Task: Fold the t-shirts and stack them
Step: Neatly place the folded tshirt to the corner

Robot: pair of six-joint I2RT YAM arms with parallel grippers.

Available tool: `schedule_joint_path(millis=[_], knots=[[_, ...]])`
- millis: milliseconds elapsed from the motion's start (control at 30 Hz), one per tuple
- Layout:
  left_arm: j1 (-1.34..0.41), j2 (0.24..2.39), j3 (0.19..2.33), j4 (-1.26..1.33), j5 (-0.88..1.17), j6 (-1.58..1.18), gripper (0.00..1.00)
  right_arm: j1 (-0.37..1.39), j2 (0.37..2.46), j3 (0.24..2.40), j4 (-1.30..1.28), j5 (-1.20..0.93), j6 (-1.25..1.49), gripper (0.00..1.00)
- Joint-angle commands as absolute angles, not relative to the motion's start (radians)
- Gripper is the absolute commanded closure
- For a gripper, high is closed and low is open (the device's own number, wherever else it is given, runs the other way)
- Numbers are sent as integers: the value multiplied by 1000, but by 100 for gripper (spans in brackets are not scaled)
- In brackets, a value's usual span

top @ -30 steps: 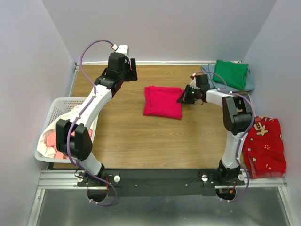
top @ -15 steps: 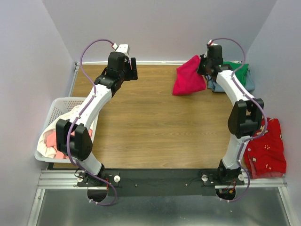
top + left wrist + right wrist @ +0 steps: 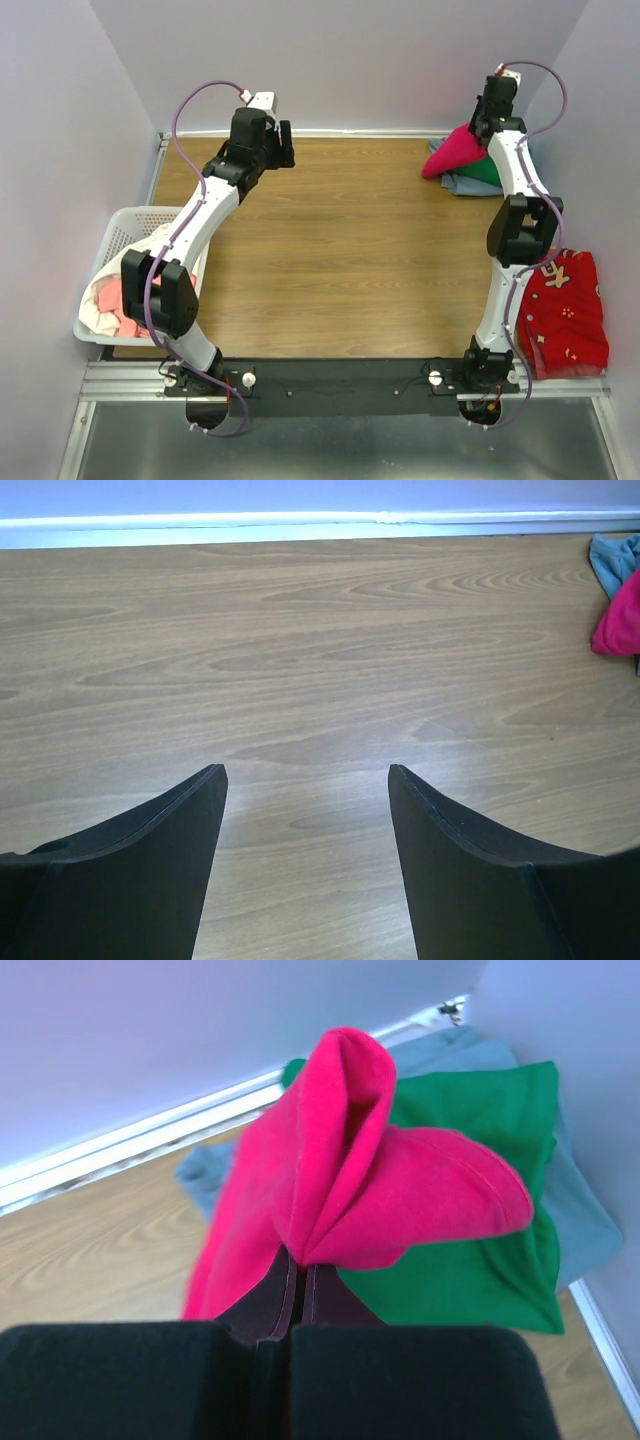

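Note:
My right gripper [image 3: 301, 1260] is shut on a bunched fold of the crimson-pink t-shirt [image 3: 340, 1185], which hangs in the air over the far right corner [image 3: 455, 152]. Beneath it lies the folded green t-shirt [image 3: 480, 1210] on top of the grey-blue t-shirt [image 3: 575, 1215]; in the top view only slivers of the green [image 3: 488, 168] and grey-blue [image 3: 462, 183] cloth show. My left gripper [image 3: 307, 780] hovers open over bare wood at the far left [image 3: 283, 145], nothing between its fingers. The crimson-pink t-shirt [image 3: 618, 620] shows at the right edge of the left wrist view.
A white lattice basket [image 3: 112, 240] holding white and salmon-pink cloth [image 3: 105, 300] stands at the left table edge. A red patterned cloth [image 3: 565, 310] lies off the right side. The walls close in behind the stack in the far right corner.
The right gripper has lifted the crimson-pink t-shirt off the table's middle and carried it right and back, over the green and grey-blue stack. The left arm has stayed put.

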State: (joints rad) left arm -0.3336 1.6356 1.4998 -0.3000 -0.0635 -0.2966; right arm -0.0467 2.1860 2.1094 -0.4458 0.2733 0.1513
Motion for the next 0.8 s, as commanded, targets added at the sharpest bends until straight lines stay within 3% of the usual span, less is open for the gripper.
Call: schedule_joint_path(millis=[0,500,767], knots=[[-328,1655,1546,-301,-41,-287,25,-104,2276,2215,-446,336,155,99],[-327,1746,1654,-337,-28,-282,25,-206,2365,2368,-448,540,183,99],[-327,1775,1675,-337,-20,-287,25,-206,2346,2156,-456,497,253,99]])
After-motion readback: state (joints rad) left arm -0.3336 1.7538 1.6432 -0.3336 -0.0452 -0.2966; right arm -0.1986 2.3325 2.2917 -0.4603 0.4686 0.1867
